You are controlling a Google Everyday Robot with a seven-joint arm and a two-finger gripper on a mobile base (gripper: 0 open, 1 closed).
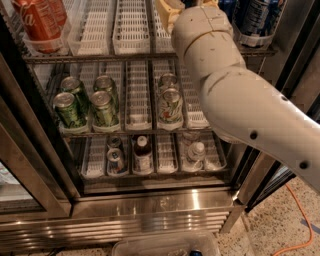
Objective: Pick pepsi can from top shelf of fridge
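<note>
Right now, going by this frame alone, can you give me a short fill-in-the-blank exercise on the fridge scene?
1. The gripper is up at the ___ shelf, between the red cans and the blue cans.
2. The green cans stand one level ___ the red cans.
3. The cable on the floor is ___.
Missing words: top; below; orange.

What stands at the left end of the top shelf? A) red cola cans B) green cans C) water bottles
A: red cola cans stand at the left end of the top shelf; the gripper is at the picture's top edge, to their right.
</note>
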